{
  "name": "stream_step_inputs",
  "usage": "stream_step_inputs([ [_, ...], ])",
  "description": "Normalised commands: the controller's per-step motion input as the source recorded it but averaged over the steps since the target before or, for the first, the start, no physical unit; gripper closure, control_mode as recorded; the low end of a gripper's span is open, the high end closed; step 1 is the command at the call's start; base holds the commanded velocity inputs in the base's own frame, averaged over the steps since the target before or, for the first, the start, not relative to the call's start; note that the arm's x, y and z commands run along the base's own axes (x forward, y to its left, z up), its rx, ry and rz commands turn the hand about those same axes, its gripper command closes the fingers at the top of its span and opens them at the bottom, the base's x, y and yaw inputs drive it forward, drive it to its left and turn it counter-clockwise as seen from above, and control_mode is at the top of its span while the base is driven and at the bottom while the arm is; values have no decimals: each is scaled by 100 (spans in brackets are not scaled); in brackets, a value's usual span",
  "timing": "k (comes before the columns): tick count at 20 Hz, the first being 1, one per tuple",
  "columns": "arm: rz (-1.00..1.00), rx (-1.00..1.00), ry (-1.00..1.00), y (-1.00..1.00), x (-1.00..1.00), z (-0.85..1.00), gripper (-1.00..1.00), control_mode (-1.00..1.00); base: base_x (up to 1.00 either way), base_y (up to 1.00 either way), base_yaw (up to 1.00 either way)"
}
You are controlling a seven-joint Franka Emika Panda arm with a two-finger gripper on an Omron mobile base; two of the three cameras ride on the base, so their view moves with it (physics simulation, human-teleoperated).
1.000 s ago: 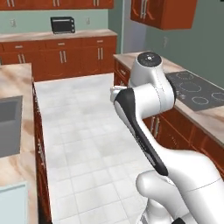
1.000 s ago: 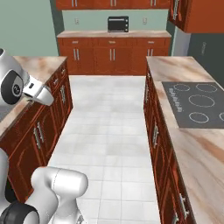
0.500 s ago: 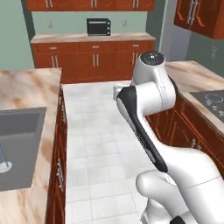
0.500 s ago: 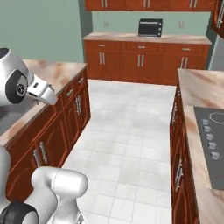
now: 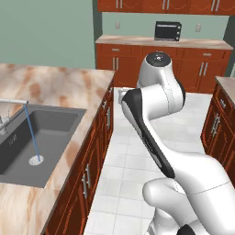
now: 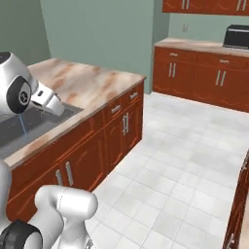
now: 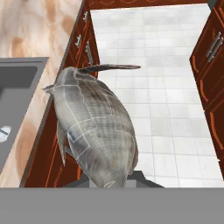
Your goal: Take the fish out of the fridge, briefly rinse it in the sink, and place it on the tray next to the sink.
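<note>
Counter (image 5: 55,87): marbled brown and cream top, running along the left side of the room over red-brown base cabinets (image 5: 94,160) with slim silver handles.

Floor (image 5: 128,151): pale grey-white square tiles, filling the aisle between the cabinet runs.

Back counter (image 5: 160,42): same marbled top, against the far green wall (image 5: 50,32), with more red-brown doors and drawers below.

Toaster oven (image 5: 168,31): small, black, standing on the back counter.

Upper cabinets (image 5: 165,4): red-brown, mounted above the back counter.

Water streams into the sink (image 6: 34,121) beside the arm (image 6: 22,92).
</note>
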Motion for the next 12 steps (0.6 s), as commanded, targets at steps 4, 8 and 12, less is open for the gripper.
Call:
stream_step_inputs([
  [4, 0, 0, 0, 0, 0, 0, 100, 100, 0, -62, 53],
  [8, 0, 0, 0, 0, 0, 0, 100, 100, 1, -68, 53],
  [12, 0, 0, 0, 0, 0, 0, 100, 100, 59, -69, 49],
])
